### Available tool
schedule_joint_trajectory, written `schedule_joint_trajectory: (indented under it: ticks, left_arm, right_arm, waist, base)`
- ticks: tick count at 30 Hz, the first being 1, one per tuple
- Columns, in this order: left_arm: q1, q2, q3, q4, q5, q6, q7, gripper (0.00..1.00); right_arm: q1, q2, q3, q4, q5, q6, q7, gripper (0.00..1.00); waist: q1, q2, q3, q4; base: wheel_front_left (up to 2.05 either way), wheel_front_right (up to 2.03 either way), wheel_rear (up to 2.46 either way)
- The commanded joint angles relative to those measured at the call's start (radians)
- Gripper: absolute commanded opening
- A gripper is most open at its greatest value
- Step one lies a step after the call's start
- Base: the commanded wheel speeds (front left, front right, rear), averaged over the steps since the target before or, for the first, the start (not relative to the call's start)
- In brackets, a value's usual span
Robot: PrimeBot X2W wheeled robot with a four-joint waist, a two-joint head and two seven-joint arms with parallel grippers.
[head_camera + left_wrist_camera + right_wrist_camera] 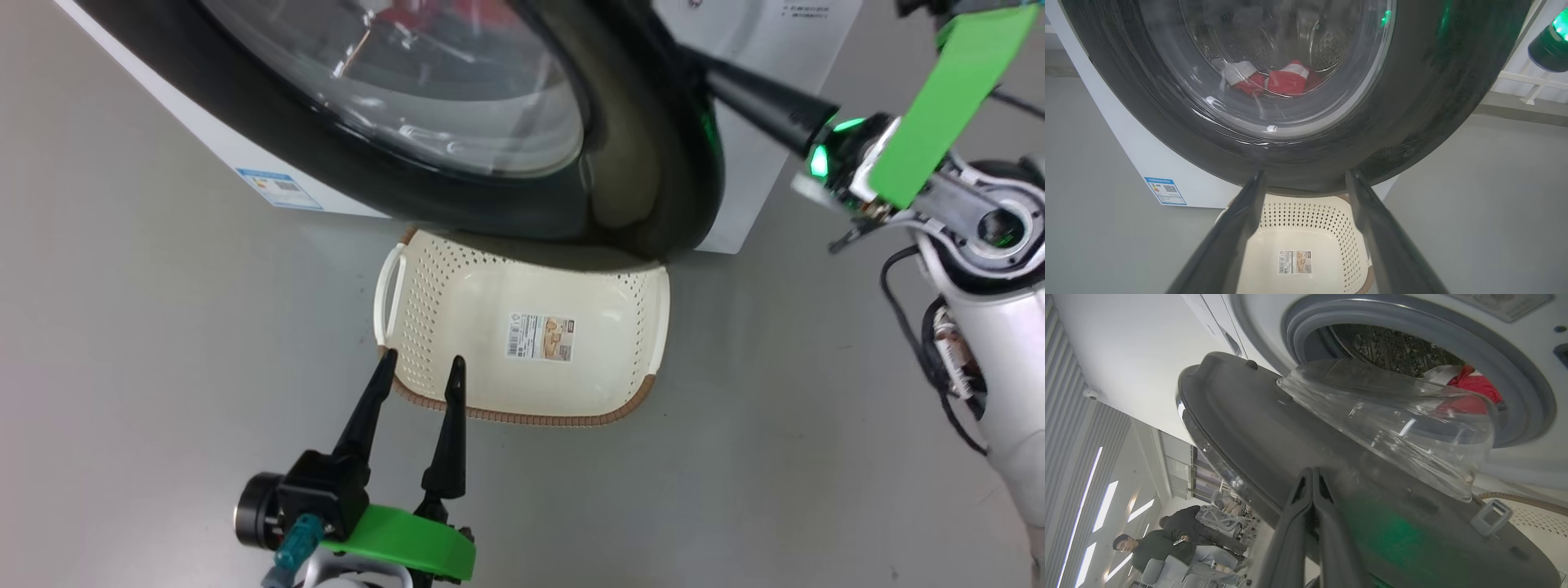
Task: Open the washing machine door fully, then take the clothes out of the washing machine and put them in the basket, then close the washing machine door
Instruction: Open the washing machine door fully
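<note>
The washing machine door [645,163] stands partly open, its black rim and glass bowl [1392,416] swung out from the white washing machine [755,204]. Red and white clothes [1286,81] lie in the steel drum, seen through the glass and past the grey gasket [1527,396]. My right gripper [1312,475] is shut, its tips against the door's dark inner face; in the head view, the right gripper [718,82] reaches behind the rim. The cream basket [629,327] sits on the floor under the door. My left gripper [420,363] hovers open over the basket's near left corner, holding nothing.
Grey floor surrounds the washer and basket [1306,216]. A blue label [277,188] marks the washer's lower front. In the right wrist view, people [1151,547] are far off in the room. The door's lower rim overhangs the basket's back edge.
</note>
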Motion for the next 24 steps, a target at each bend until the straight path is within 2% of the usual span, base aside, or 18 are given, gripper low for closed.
schedule_joint_trajectory:
  ticks: [1,24]
  left_arm:
    - [0.02,0.014,0.037,-0.018,0.012,-0.004,-0.012,1.0]
    - [0.081,0.014,0.072,-0.012,0.035,-0.022,-0.012,1.0]
  right_arm:
    - [0.036,0.021,0.023,-0.027,-0.013,0.008,0.014,0.0]
    - [0.148,0.073,0.095,-0.079,-0.025,0.008,0.064,0.0]
  waist:
    - [0.0,-0.0001,-0.013,-0.006]
    - [0.0,-0.0001,-0.115,-0.018]
  base:
    - [0.0,0.0,0.0]
    - [0.0,0.0,0.0]
